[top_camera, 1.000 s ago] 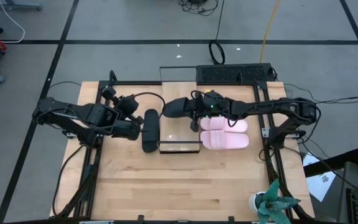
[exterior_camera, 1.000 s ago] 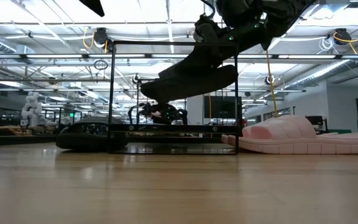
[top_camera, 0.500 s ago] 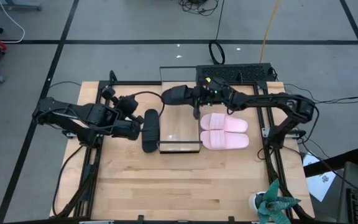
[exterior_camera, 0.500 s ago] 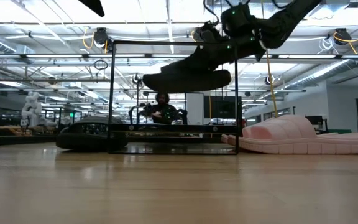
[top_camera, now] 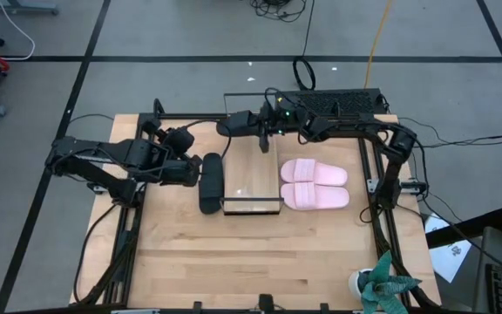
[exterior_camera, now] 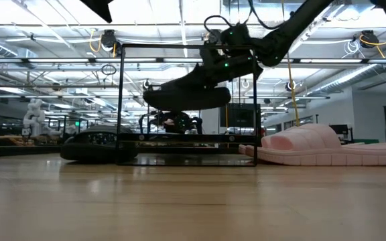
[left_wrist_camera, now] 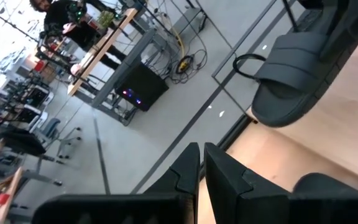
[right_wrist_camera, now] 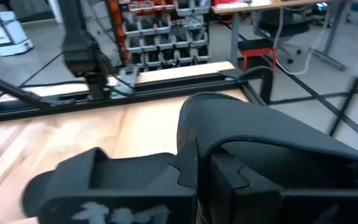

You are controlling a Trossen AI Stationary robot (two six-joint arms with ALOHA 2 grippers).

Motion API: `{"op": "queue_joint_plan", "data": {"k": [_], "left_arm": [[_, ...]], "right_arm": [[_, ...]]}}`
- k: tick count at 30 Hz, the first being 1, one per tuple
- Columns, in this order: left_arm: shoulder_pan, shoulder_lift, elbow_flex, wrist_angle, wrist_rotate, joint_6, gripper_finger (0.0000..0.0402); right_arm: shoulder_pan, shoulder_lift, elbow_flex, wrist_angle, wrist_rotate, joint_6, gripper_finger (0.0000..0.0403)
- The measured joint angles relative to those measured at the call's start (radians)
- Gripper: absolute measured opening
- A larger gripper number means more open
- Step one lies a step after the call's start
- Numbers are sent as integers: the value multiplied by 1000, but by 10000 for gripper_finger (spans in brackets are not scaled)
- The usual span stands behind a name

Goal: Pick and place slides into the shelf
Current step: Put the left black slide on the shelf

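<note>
Right gripper [top_camera: 262,122] clamps a matte black slide [top_camera: 238,121] — wide-strapped, upper centre; left gripper [top_camera: 192,172] nearly closed, empty.

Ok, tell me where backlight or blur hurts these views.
Low view: bright ceiling lights behind turn the carried black slide and right gripper into near silhouettes; the pink slides read clearly. Right wrist view: the fingers close to the lens are blurred. High view: evenly lit, the shelf plain.
</note>
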Motion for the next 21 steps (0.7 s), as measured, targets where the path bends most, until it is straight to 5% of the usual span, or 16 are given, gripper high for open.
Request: {"op": "queue_joint_plan", "data": {"k": [21], "left_arm": [[149, 0, 0, 5, -1, 32, 31]], "right_arm": [[-30, 10, 18, -89, 69, -167, 0]]}}
